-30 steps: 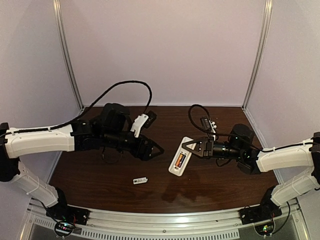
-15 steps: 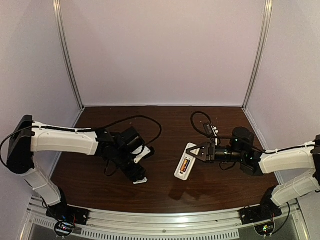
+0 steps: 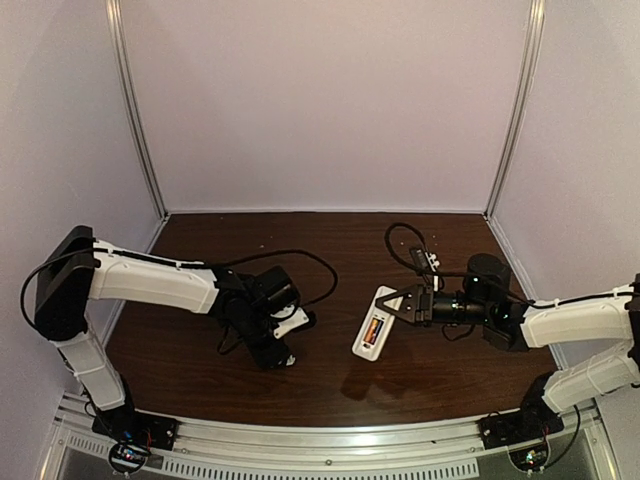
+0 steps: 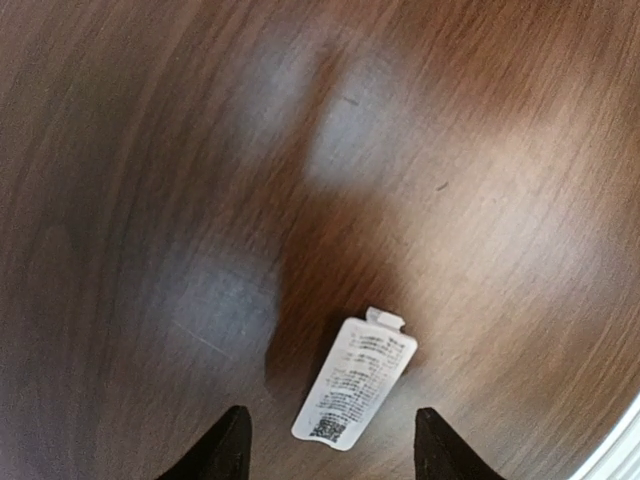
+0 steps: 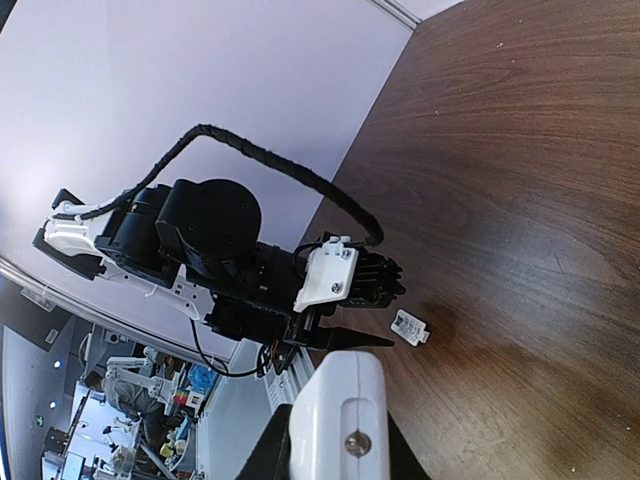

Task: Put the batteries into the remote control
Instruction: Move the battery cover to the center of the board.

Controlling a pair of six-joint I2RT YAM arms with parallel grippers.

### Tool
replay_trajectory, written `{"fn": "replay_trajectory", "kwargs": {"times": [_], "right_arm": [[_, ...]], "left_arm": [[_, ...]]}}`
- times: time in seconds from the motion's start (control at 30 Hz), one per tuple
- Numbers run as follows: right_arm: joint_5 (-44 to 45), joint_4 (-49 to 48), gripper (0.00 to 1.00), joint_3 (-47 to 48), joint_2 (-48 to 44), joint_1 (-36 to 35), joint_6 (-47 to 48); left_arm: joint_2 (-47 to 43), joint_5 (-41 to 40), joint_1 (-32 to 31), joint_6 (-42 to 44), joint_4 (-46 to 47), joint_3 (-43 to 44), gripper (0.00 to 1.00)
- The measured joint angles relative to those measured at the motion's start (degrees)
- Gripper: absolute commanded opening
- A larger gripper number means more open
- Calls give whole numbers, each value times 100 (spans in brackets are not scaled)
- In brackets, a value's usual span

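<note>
My right gripper [image 3: 386,304] is shut on the far end of the white remote control [image 3: 371,331] and holds it back side up. The batteries [image 3: 372,329] lie in its open recess as a small orange and dark strip. In the right wrist view only the remote's white end [image 5: 335,420] shows between the jaws. My left gripper [image 3: 273,354] is open and low over the small white flat cover piece [image 4: 355,380]. The cover lies on the table between the two fingertips [image 4: 228,450], and nothing touches it. The cover also shows in the right wrist view [image 5: 410,327].
The dark wooden table [image 3: 330,260] is enclosed by pale walls at the back and sides. A metal rail [image 3: 320,445] runs along the near edge. The left arm's black cable [image 3: 300,262] loops above the table behind its wrist.
My left arm has swung toward the front and lowered, open, over the cover piece. My right gripper has shifted the remote slightly right and nearer.
</note>
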State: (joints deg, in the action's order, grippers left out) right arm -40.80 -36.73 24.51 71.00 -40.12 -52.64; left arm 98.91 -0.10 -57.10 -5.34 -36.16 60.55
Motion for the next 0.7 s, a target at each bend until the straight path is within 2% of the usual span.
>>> {"fn": "replay_trajectory", "kwargs": {"times": [0.1, 0.37, 0.7], "right_arm": [[-31, 15, 0, -57, -57, 31, 0], [-98, 52, 0, -79, -151, 90, 0], [-166, 57, 0, -79, -160, 140, 9]], "left_arm": [[184, -13, 0, 190, -76, 94, 60], [470, -247, -2, 560, -295, 249, 77], [470, -848, -20, 608, -470, 297, 77]]}}
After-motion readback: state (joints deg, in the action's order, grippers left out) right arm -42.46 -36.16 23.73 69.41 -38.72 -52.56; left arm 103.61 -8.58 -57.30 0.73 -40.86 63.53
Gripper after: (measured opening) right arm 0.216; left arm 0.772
